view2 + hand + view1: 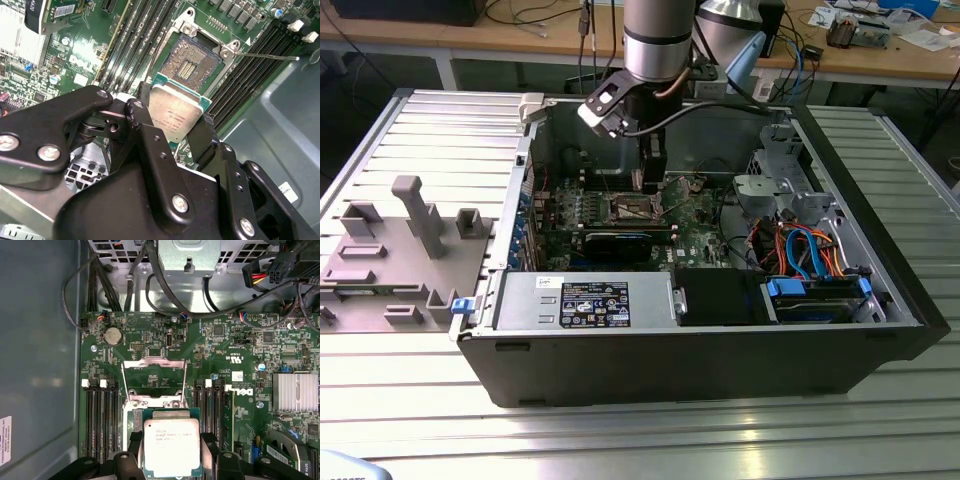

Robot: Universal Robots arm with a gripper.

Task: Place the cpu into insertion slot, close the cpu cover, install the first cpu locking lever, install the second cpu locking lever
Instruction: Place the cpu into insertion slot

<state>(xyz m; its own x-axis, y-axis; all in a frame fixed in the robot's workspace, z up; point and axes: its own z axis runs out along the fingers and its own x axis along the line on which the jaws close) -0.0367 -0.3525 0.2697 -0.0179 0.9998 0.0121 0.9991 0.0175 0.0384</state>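
Satin-silver metal top on cpu [171,442]; matt blk tool [174,116]; semi-gloss green motherboard [150,335]; ribbed bare-metal table [440,130]

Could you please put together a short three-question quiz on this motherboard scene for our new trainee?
1. True or false: the small square cpu with the silver-grey metal top already sits in the square, silvery-rimmed insertion slot of the green motherboard.
2. The thin silvery frame-shaped cpu cover is: A) shut over the slot, B) swung open, C) held between the fingers.
3. Fill in: the black gripper is shut on the ____.

Key: 1 false, the slot's pins lie bare; 2 B; 3 cpu.
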